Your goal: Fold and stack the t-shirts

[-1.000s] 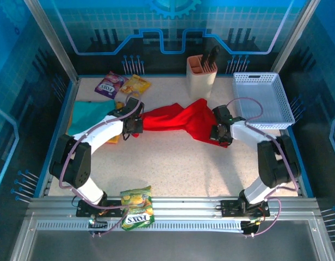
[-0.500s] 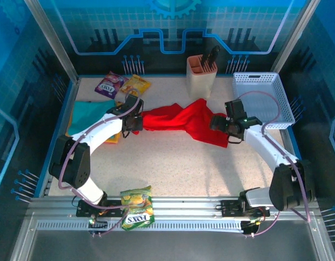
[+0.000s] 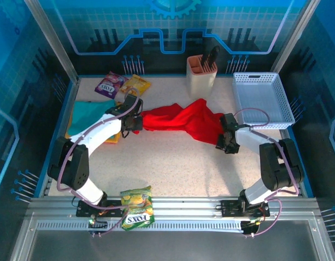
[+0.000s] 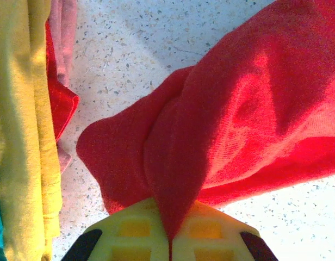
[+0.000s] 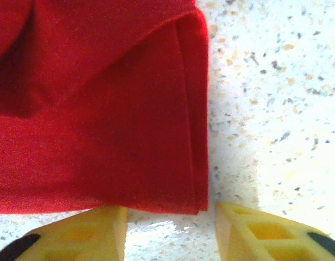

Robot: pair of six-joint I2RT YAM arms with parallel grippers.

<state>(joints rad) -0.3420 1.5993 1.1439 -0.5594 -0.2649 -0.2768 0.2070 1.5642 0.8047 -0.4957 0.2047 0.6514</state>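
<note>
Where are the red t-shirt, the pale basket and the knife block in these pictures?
red t-shirt (image 3: 181, 120), top view, on the middle of the bunched cloth.
pale basket (image 3: 264, 103), top view, on its bare floor.
knife block (image 3: 200, 76), top view, on its front wall.

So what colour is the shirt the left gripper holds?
Red shirt, clearest in left wrist view.

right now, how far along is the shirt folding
Done: the teal t-shirt and yellow t-shirt look folded, lying on the left. In hand: the left claw is shut on a pinch of the red t-shirt, the right claw open at its other corner. Left: the red one is bunched, not folded or stacked.
</note>
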